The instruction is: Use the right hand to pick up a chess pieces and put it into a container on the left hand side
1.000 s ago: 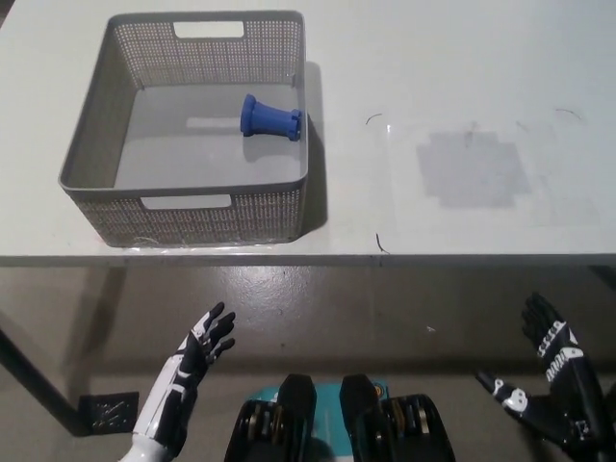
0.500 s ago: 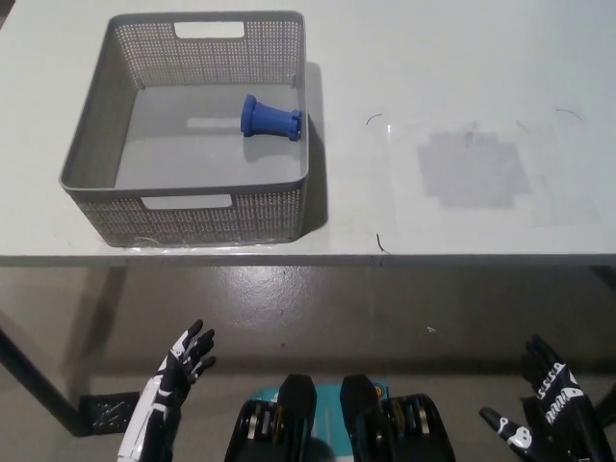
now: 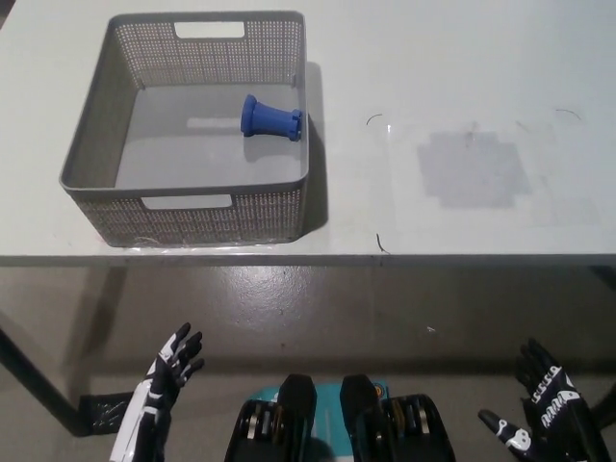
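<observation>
Hanging low near the bottom edge, below the table's front lip, both of the robot's hands are showing against the grey floor. The white left hand (image 3: 166, 377) is sitting at the lower left with its fingers spread apart and pointing up, gripping nothing. The black right hand (image 3: 544, 409) is sitting at the lower right, likewise splayed and empty, its thumb sticking out toward the middle. Both are staying well apart from anything on the table.

Moving farther out, the white table (image 3: 462, 58) is stretching across the upper part of the view, its front edge running straight from side to side. On its right half a faint grey square patch (image 3: 474, 169) is showing on the surface, with a few thin dark marks scattered around it.

Farther back and to the left, a grey perforated basket (image 3: 94, 106) with cut-out handles on its near and far walls is standing on the table, close to the front edge. Inside it the blue chess piece (image 3: 270, 119) is lying on its side on the basket floor, toward the right wall, with its wider base pointing left and its other end just beside that wall.
</observation>
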Tool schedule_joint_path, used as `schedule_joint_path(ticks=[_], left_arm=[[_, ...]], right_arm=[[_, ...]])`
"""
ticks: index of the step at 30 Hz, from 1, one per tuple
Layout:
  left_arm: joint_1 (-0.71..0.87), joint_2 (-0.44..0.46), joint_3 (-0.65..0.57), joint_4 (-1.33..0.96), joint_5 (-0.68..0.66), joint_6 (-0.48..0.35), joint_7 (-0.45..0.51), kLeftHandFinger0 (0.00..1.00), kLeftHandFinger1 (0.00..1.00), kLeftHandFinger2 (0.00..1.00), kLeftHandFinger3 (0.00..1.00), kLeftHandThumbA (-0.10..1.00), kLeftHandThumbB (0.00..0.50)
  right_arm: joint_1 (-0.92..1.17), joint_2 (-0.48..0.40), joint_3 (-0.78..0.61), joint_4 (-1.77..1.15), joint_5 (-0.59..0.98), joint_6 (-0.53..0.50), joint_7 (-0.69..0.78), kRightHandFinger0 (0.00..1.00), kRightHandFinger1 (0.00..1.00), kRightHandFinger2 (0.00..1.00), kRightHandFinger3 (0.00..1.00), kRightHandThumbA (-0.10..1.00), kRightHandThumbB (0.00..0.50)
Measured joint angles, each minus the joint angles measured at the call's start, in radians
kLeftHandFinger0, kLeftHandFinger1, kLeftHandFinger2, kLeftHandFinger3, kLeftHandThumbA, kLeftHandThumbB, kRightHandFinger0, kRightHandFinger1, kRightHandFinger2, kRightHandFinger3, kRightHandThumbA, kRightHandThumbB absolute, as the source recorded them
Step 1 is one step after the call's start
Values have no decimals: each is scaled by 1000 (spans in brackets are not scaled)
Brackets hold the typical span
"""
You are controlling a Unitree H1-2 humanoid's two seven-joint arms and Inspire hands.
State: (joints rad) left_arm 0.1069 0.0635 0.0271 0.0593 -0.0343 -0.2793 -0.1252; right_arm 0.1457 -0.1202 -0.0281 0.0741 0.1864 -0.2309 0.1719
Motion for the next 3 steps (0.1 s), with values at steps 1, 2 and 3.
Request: schedule_joint_path(ticks=[1, 2, 3], left_arm=[[0, -3, 3, 0, 2, 0, 4, 1000, 1000, 1000, 1000, 1000, 109], [1, -9, 8, 0, 5, 0, 11, 1000, 1000, 1000, 1000, 1000, 109], [1, -12, 9, 0, 7, 0, 14, 1000, 1000, 1000, 1000, 1000, 109]], right_arm=[[0, 0, 0, 0, 1, 0, 1, 1000, 1000, 1000, 1000, 960, 232], [0, 0, 0, 0, 1, 0, 1, 1000, 1000, 1000, 1000, 953, 221], [0, -1, 0, 1, 1, 1, 1, 1000, 1000, 1000, 1000, 953, 221]])
